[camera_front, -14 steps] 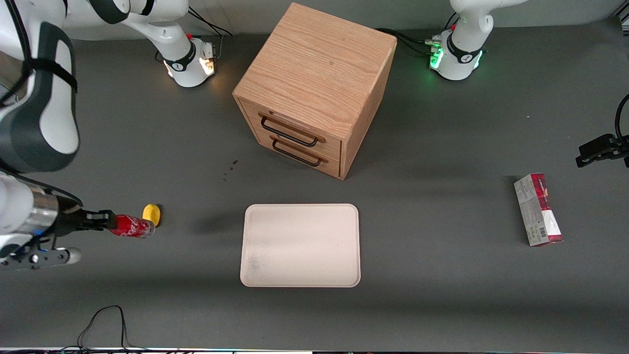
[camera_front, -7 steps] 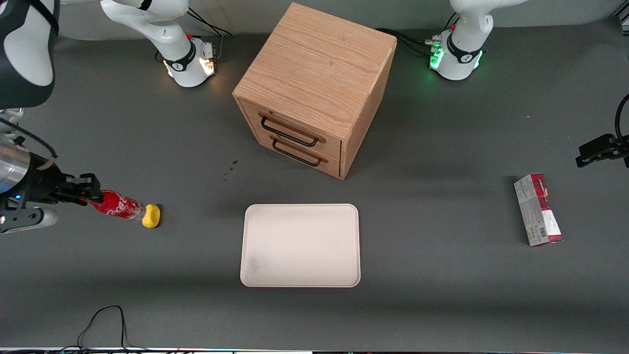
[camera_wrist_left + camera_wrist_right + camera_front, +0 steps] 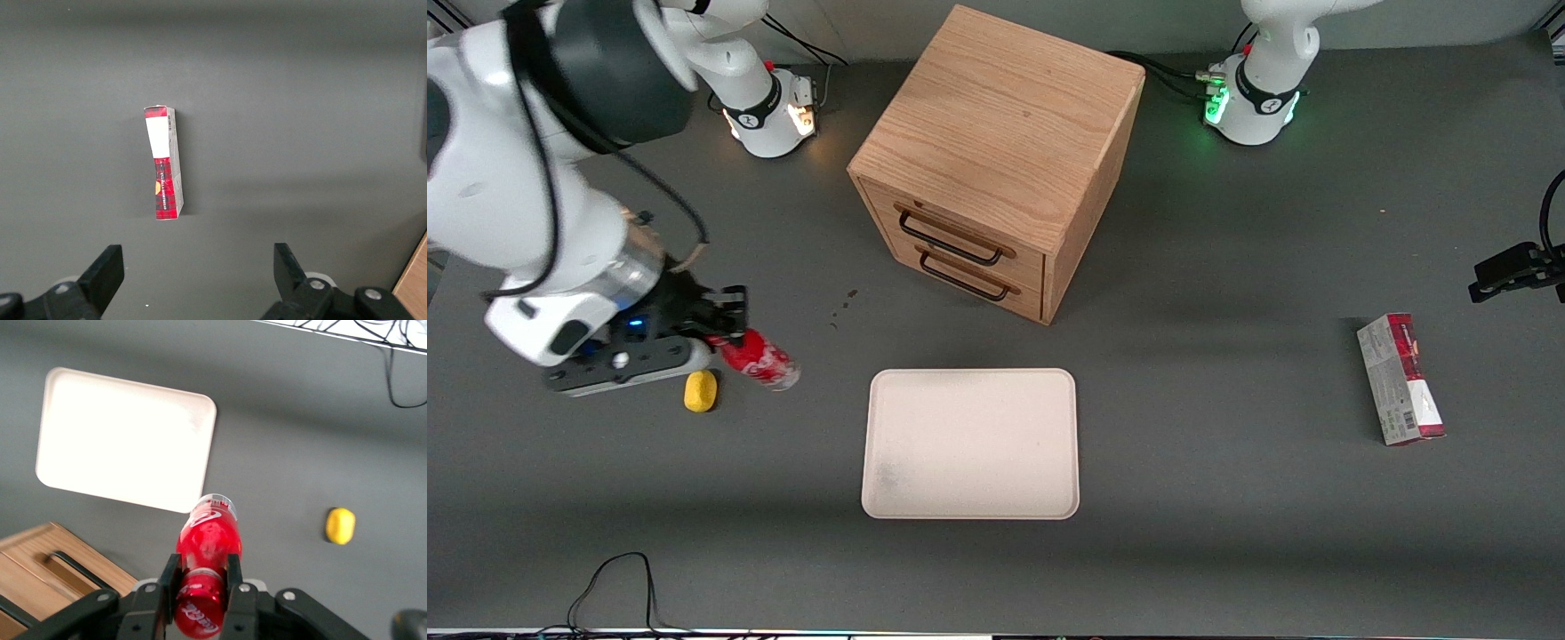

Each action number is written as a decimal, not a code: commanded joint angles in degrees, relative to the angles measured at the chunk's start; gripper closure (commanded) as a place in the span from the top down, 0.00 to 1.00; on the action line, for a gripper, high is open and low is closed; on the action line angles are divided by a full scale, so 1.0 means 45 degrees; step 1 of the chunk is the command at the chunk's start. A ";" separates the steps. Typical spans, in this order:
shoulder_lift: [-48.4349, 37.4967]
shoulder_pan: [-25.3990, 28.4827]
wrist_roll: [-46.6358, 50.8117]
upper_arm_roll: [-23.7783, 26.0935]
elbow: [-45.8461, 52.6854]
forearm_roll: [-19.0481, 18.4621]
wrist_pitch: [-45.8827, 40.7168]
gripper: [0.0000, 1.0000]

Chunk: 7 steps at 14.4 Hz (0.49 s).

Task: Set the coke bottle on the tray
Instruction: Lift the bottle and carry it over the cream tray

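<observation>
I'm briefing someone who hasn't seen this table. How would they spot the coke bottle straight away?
Start at the wooden drawer cabinet, then look toward the working arm's end of the table, past the cream tray. There the tool is shut on the coke bottle, held above the table. It is red with white lettering, unlike the small yellow object beside it.

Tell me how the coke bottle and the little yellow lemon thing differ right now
The coke bottle is red with white lettering and a clear base; the lemon-like object is plain yellow. The bottle is long and tilted, the lemon-like object short and rounded. The bottle is clamped near its cap in the gripper, off the table; the lemon-like object lies free on the table. Both are small and lie toward the working arm's end, off the tray.
</observation>
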 commanded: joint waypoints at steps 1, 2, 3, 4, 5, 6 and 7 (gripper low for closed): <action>0.0735 0.0577 0.1048 -0.0120 0.0386 -0.0158 0.0822 0.00; 0.1145 0.0638 0.1147 -0.0120 0.0580 -0.0158 0.1232 0.00; 0.1710 0.0638 0.1148 -0.0120 0.0930 -0.0158 0.1546 0.00; 0.2315 0.0638 0.1148 -0.0159 0.1301 -0.0177 0.1819 0.00; 0.2921 0.0638 0.1129 -0.0178 0.1614 -0.0177 0.2190 0.00; 0.3371 0.0619 0.1129 -0.0198 0.1733 -0.0177 0.2619 0.00; 0.3782 0.0580 0.1032 -0.0237 0.1753 -0.0177 0.3048 0.00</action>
